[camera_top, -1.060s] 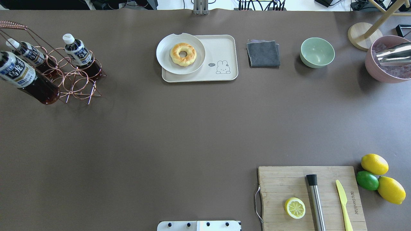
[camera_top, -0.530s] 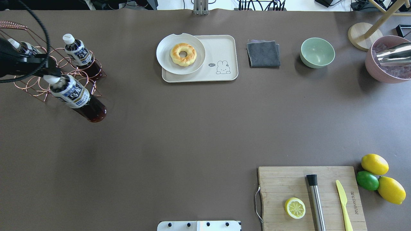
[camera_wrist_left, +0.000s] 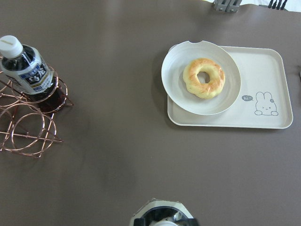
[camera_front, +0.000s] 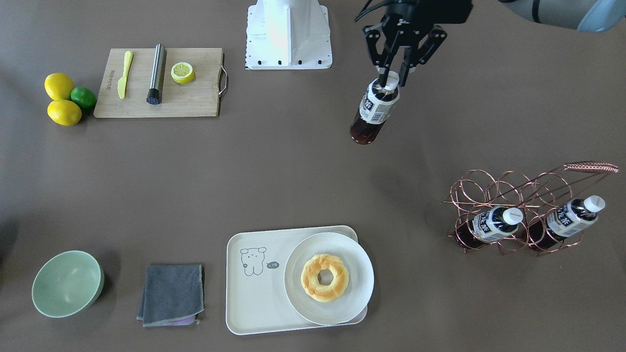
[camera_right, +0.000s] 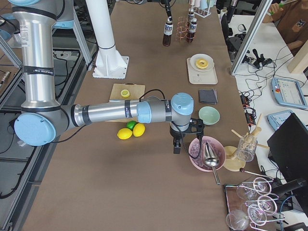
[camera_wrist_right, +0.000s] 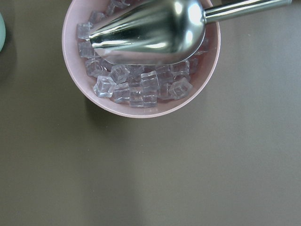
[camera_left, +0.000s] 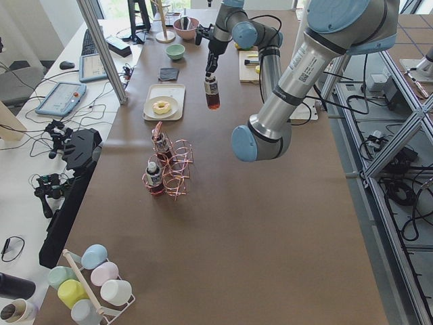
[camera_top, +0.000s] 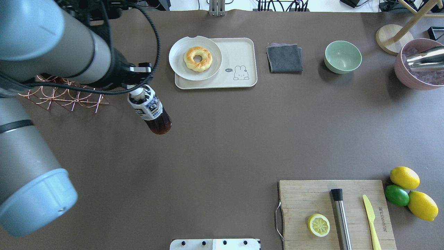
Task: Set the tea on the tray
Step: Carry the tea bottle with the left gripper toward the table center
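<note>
Presently left pincer (camera_front: pixel 391 81) was clamped on the cap of the tea (camera_front: pixel 374 110), bottle hanging cap-up, tray (camera_front: pixel 254 298) lying onward toward the table's (camera_front: pixel 293 186) far edge.

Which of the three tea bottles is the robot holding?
The tea gripped at its white cap by the left gripper, over bare table. The other two bottles sit in the copper wire rack.

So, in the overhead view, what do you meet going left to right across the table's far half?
The copper wire rack, the held tea bottle, the tray, the grey cloth, the green bowl, the pink ice bowl.
</note>
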